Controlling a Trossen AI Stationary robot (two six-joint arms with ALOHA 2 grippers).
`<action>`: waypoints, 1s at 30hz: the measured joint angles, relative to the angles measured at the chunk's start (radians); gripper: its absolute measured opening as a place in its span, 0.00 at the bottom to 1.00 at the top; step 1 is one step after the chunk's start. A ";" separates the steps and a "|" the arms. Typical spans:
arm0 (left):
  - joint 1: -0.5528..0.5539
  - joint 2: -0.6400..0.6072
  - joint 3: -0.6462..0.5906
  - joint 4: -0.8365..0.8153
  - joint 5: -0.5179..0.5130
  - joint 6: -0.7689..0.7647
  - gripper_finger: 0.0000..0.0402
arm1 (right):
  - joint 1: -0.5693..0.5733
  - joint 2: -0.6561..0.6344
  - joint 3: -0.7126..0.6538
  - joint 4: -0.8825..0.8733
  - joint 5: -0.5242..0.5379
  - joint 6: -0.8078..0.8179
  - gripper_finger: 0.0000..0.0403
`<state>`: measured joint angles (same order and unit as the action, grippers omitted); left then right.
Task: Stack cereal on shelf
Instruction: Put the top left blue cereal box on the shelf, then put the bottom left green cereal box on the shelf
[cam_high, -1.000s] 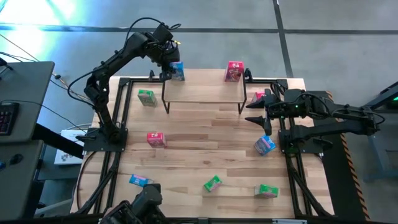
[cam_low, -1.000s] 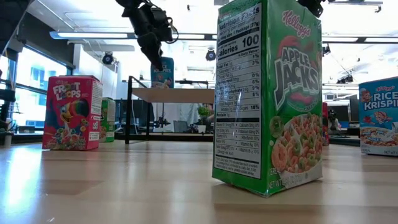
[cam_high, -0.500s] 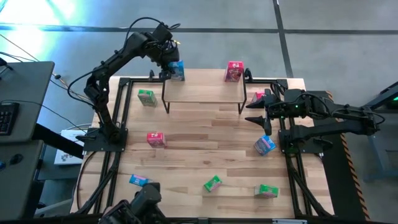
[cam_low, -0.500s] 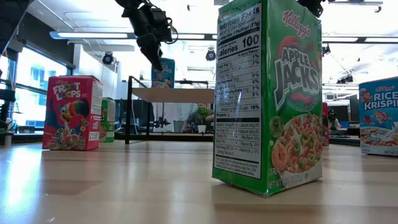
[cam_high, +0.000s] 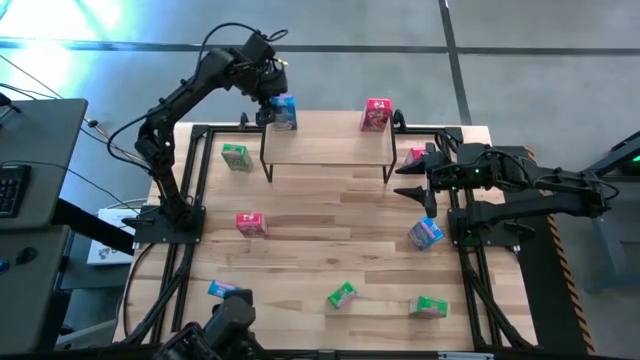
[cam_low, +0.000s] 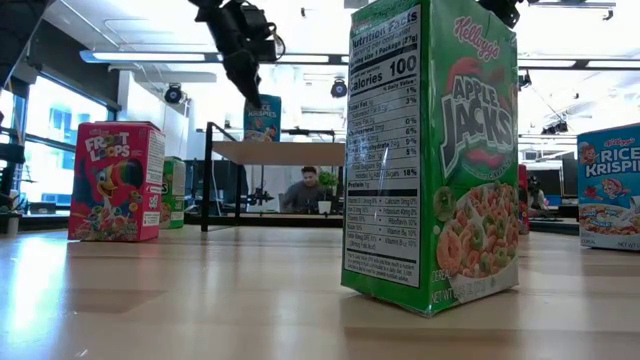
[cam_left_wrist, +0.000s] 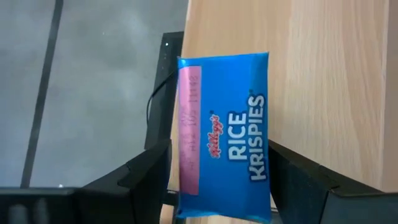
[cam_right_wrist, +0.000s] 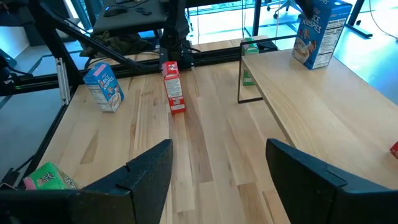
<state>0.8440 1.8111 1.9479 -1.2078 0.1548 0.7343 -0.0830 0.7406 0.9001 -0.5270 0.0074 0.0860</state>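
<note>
The shelf stands at the table's far middle. A blue cereal box stands upright on its far left corner, and a pink one stands on its far right corner. My left gripper hangs over the blue box, open, with a finger on either side of the box and a little room between. In the low view that gripper is just above the box's top. My right gripper waits open at the table's right edge, with nothing between its fingers.
Several cereal boxes are scattered on the table: a green one left of the shelf, pink, pink beside my right gripper, blue, blue, green and green. The shelf's middle is bare plank.
My left gripper has come up a little off the blue box's top in the low view. The box stays standing on the shelf's corner.
</note>
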 joint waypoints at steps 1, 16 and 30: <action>0.000 0.000 0.006 -0.001 -0.006 -0.003 0.59 | 0.000 0.000 0.000 0.000 0.000 0.000 0.62; 0.000 -0.001 0.162 -0.097 -0.027 -0.095 0.59 | 0.000 0.000 0.000 0.000 0.000 0.000 0.62; -0.085 -0.071 0.225 -0.211 -0.007 -0.261 0.59 | 0.000 0.000 0.000 0.000 0.000 0.000 0.62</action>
<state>0.7592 1.7405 2.1731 -1.4185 0.1478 0.4734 -0.0832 0.7406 0.9001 -0.5270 0.0074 0.0860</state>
